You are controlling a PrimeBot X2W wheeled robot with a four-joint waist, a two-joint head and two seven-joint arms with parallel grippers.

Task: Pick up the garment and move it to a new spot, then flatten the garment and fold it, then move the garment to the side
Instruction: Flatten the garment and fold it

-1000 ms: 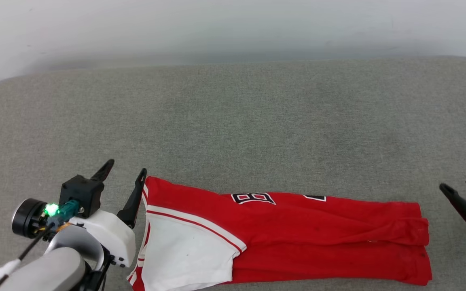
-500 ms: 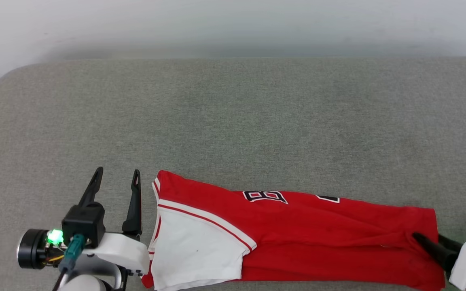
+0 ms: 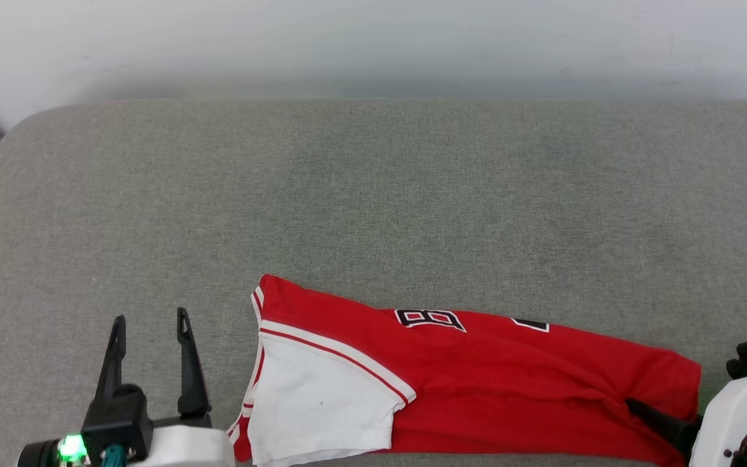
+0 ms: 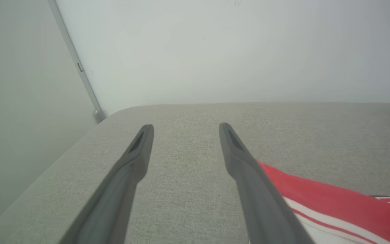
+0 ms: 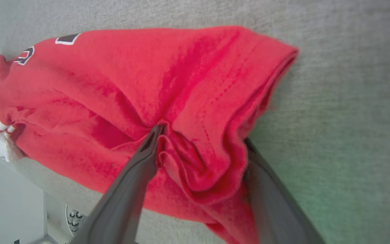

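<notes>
Fold step: garment (image 3: 477, 383) lies as a long strip along grey cushion (image 3: 373, 194)'s near edge. R gripper (image 5: 203, 135), cushion's near-right, fingers apart astride bunched hem; L gripper (image 3: 150, 316) apart, near-left. Next prob: clamp hem, lift clear.

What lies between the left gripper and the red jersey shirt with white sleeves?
Only bare grey fabric surface, in the head view, separates the left gripper from the red jersey shirt.
</notes>
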